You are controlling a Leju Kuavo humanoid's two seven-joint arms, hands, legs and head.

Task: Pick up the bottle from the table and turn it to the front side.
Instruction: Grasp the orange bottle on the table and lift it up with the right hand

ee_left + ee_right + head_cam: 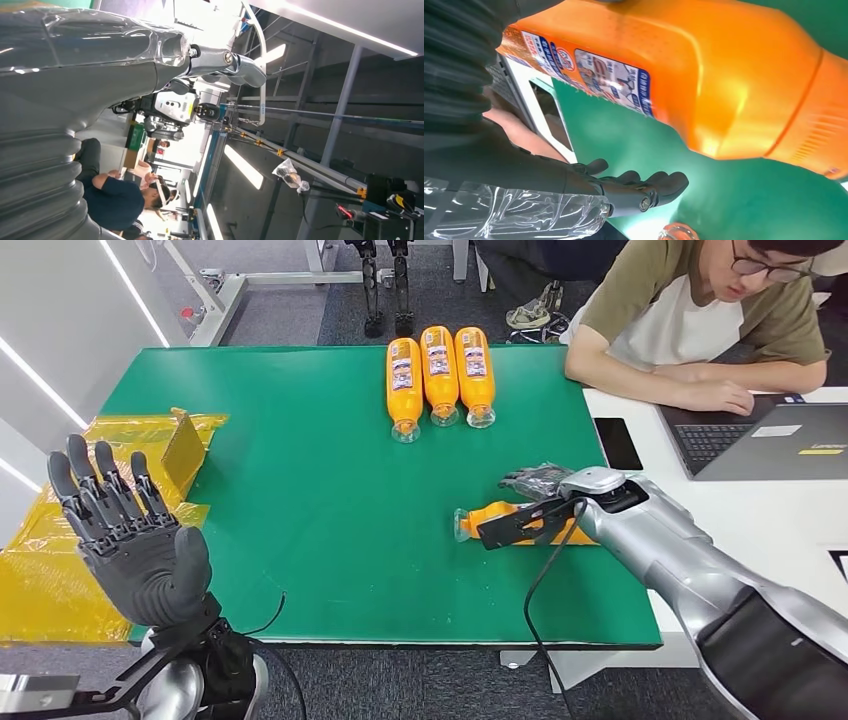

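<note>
Green table (300, 520), four orange bottles (439, 375), laptop (770, 438), person (700, 320)

Bright, even overhead light; ceiling strip lights (243, 166) glare in the left wrist view, the close orange bottle (704, 80) slightly soft.

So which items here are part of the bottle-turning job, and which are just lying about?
Job:
- lone orange bottle lying under the right hand
- green table

Lying about:
- three orange bottles in a row
- yellow-taped cardboard
- laptop
- phone
</note>
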